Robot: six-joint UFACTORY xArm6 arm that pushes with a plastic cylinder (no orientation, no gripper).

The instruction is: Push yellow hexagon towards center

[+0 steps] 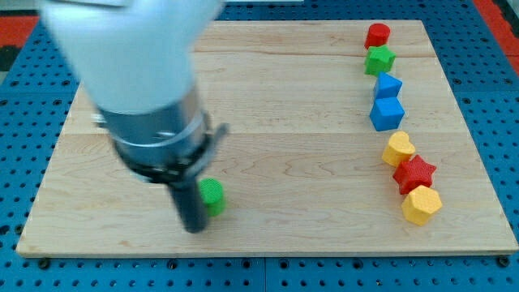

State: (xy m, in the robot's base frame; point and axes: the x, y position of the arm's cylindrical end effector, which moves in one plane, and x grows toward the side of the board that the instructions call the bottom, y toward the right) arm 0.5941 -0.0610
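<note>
The yellow hexagon (421, 204) lies near the board's right edge, at the lower end of a column of blocks. Just above it sits a red star (414, 173), then another yellow block (398, 148). My tip (193, 228) is far to the left near the board's bottom edge, touching or right beside a green round block (212, 195) on that block's left side. The arm's bulky body hides the upper left of the board.
Up the right side stand a blue cube (387, 113), a smaller blue block (388, 85), a green star (379, 58) and a red block (377, 35). The wooden board (308, 162) lies on a blue pegboard table.
</note>
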